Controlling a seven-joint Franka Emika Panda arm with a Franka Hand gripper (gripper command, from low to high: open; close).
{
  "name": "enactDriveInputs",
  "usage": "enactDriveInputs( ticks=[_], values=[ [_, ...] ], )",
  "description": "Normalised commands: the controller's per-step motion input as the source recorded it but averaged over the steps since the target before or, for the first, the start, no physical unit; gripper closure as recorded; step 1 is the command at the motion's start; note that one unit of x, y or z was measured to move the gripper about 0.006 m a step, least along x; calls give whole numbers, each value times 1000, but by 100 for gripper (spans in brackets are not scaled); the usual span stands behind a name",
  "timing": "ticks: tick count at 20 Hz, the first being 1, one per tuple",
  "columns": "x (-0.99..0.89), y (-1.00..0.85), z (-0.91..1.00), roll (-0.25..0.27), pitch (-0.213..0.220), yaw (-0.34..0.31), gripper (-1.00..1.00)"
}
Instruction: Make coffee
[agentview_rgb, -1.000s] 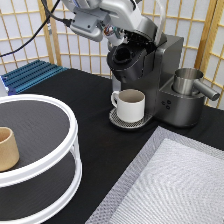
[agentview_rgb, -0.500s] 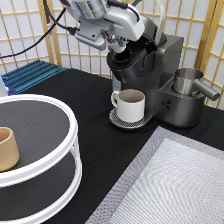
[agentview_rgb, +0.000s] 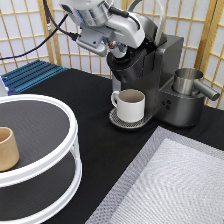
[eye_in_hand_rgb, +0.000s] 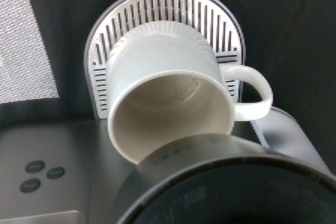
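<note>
Dark plastic of the coffee machine (agentview_rgb: 150, 65) fills the spot where the gripper (agentview_rgb: 124, 50) sits, at the top of the brew head; the coffee pod is not visible, and whether the claw is wide, narrow or holding anything cannot be told. Below it a cream-white mug (agentview_rgb: 131, 105) stands empty on the round drip tray (agentview_rgb: 116, 120), with a steel pitcher (agentview_rgb: 187, 80) on the machine's far side. Everything rests on a black table (agentview_rgb: 100, 150) before paper lattice screens (agentview_rgb: 30, 35), with a grey mesh mat (agentview_rgb: 175, 185) at the exterior view's bottom right and, at its left, a tan cup (agentview_rgb: 7, 149) on a white two-tier round shelf (agentview_rgb: 73, 131).
</note>
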Motion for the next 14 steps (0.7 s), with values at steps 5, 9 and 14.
enactDriveInputs(
  ticks=[5,9,14],
  values=[
    [295,124,19,-2,0,0,100],
    [318,0,0,0,0,-2,100],
    [231,142,9,-49,0,-32,100]
  ],
)
